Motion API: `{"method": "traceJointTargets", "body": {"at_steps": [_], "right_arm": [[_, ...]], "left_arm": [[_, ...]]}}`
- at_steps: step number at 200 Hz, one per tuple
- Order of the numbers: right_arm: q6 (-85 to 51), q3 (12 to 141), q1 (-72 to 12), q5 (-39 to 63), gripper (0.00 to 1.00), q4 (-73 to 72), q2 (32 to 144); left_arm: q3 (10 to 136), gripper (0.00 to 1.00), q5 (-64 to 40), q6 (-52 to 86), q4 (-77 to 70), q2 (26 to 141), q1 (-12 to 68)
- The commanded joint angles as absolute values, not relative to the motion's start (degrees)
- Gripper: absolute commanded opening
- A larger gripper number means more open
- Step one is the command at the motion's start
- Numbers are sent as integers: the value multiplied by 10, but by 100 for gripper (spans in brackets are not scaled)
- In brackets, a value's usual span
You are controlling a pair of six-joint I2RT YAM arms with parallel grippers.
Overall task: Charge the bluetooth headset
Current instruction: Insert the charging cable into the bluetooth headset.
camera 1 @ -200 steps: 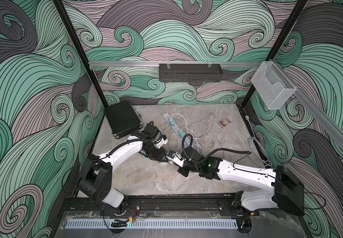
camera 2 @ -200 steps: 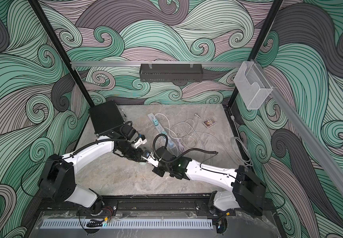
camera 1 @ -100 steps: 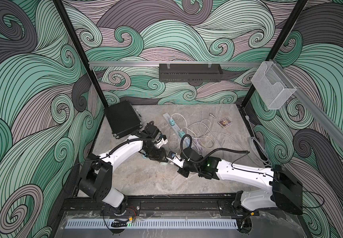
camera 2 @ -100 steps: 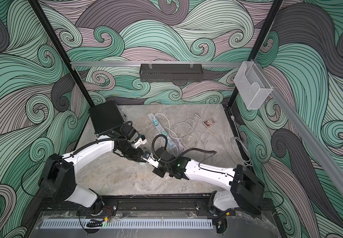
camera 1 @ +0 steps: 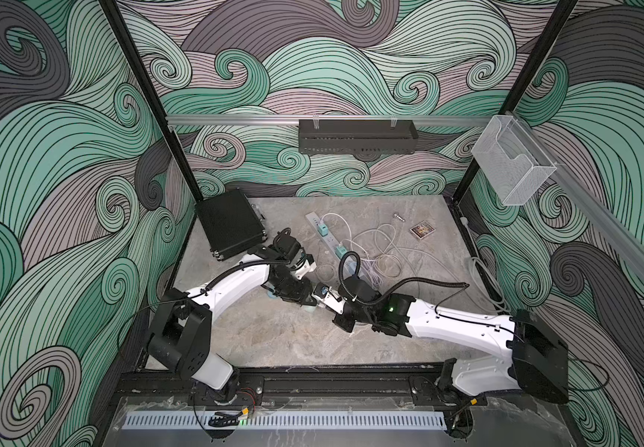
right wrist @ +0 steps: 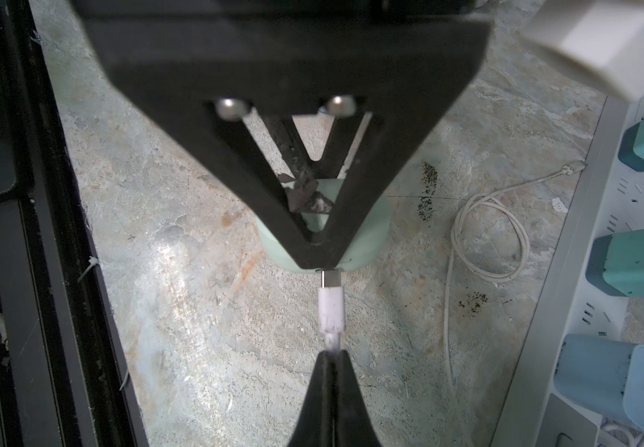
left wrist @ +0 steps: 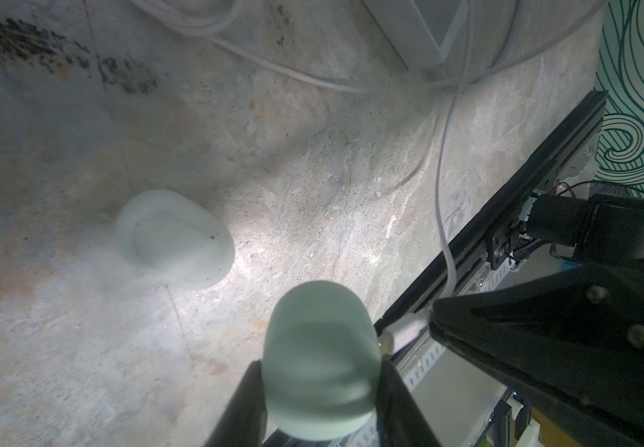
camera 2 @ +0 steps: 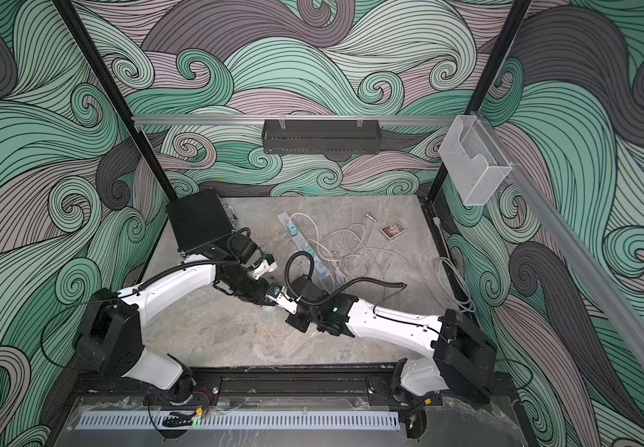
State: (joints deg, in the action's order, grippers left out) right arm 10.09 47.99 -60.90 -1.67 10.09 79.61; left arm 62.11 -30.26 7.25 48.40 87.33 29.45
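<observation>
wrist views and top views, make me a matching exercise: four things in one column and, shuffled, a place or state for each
Things
1 left gripper
2 right gripper
3 power strip
4 black case

Place or state
a shut on the white plug
b at the far left corner of the table
c clamps the mint case
d carries teal adapters

Pairs: 1-c, 2-a, 3-d, 4-b

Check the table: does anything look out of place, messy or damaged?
Yes. A pale rounded piece lies loose on the table, apart from the mint case held in the left gripper. The table bears dark speckled stains, and white cables lie tangled beside the power strip.
</observation>
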Motion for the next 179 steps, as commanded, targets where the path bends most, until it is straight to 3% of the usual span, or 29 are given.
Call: {"method": "traceJointTargets", "body": {"at_steps": [1,179], "right_arm": [[100,490,-612,-27,0,97,805],[72,524,-614,-15,0,97,809]], "left_arm": [[647,14,-313,71,496,878,300],[647,14,-317,58,495,879,310]]}}
